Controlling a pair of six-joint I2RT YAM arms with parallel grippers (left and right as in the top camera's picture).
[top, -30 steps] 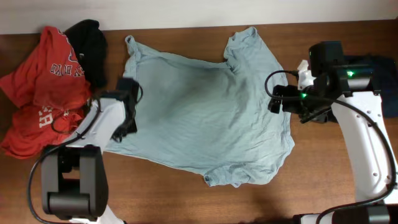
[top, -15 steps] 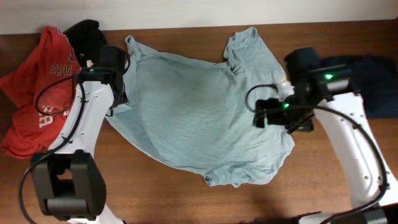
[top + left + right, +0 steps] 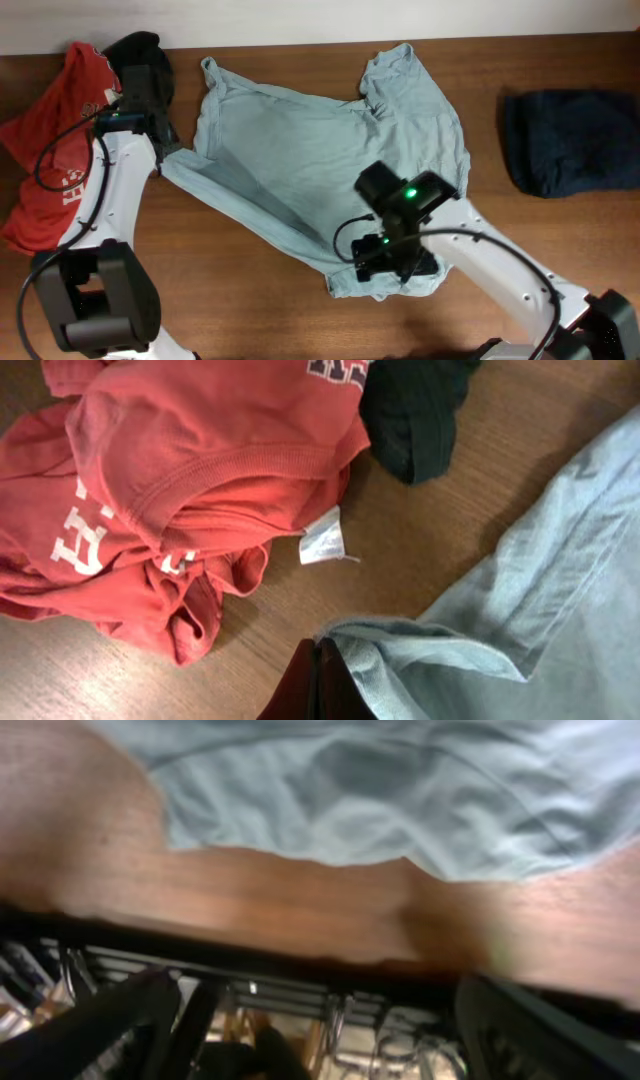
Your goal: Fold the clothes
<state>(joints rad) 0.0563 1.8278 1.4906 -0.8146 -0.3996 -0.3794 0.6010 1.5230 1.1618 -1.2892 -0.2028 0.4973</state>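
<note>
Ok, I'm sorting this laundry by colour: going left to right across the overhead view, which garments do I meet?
red tees → black garment → pale grey-blue T-shirt → navy garment

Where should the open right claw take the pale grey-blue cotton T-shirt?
Likely the T-shirt edge nearest the table front, from that side: it lies flat on bare wood beside the right claw, away from the corner the left claw pinches.
</note>
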